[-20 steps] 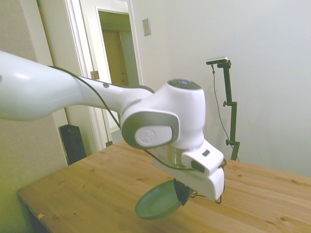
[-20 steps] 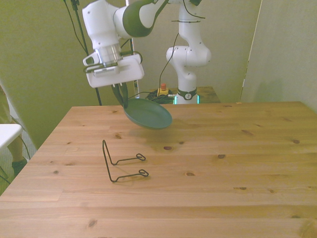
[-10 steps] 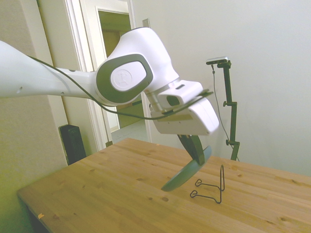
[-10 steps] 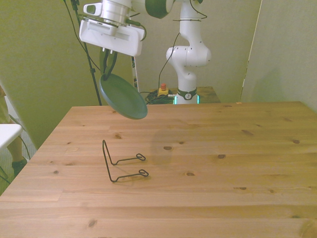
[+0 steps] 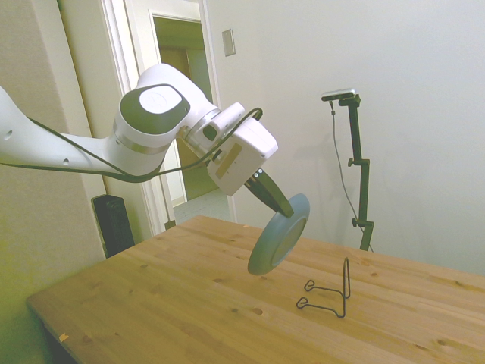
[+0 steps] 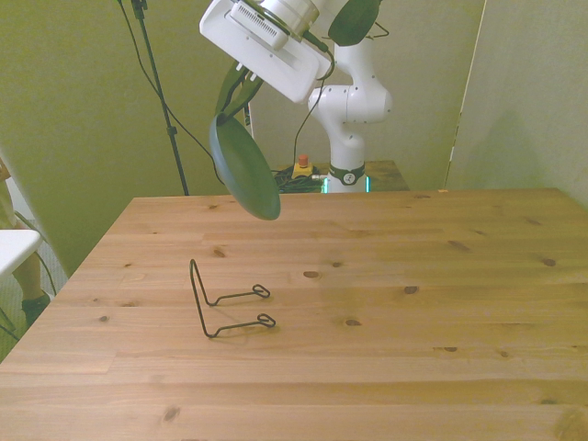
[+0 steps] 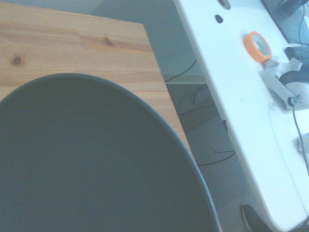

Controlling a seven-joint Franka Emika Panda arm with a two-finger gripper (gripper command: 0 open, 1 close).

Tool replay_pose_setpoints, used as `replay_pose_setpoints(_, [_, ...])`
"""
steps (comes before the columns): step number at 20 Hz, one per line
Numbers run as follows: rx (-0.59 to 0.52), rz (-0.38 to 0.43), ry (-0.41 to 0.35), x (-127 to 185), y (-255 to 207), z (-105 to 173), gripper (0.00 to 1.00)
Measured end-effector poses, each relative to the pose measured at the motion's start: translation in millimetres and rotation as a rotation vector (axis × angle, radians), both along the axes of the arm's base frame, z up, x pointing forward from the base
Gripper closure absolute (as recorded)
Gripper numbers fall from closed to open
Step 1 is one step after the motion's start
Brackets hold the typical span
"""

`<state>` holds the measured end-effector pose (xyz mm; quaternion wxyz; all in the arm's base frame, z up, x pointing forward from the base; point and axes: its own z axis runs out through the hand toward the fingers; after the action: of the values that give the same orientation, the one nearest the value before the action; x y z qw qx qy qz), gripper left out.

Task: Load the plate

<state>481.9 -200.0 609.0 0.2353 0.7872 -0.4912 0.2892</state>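
Here the jaws are clenched on the upper rim of the plate [image 5: 279,234], the gripper [image 5: 282,206] gripping it from above so that the teal disc hangs steeply tilted, close to on edge, well clear of the surface [image 5: 189,296]. In the front view the plate [image 6: 243,167] is in the air above the far part of the surface, toward the front view's left, with its lower edge pointing down. The wrist view is mostly filled by the plate's [image 7: 91,159] dark inner face, with a strip of wood beyond it and, past the edge of the surface, a white bench [image 7: 241,87] carrying a roll of orange tape [image 7: 257,44]. The wire plate stand [image 6: 220,299] sits on the wood nearer the camera in the front view, not directly under the plate; its upright loop rises at one end and two looped feet run along the wood. In the side view the stand [image 5: 330,290] lies below the plate and a little farther from the arm, apart from it. I judge this to be the carry step: plate lifted and turned on edge, not yet loaded. The next move probably calls for bringing the plate over the stand, lining its lower rim up with the two feet, and lowering it to lean against the upright before letting go; a misaligned rim could knock the light stand aside.
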Motion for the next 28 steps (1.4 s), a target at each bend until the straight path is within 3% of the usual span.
replay_pose_setpoints(12, [-0.049, -0.047, -0.010, 61, -59, 9, 1.00])
replay_pose_setpoints(23, [-0.124, -0.014, 0.017, 95, -36, -1, 1.00])
replay_pose_setpoints(28, [-0.180, -0.020, 0.038, 107, -13, -35, 1.00])
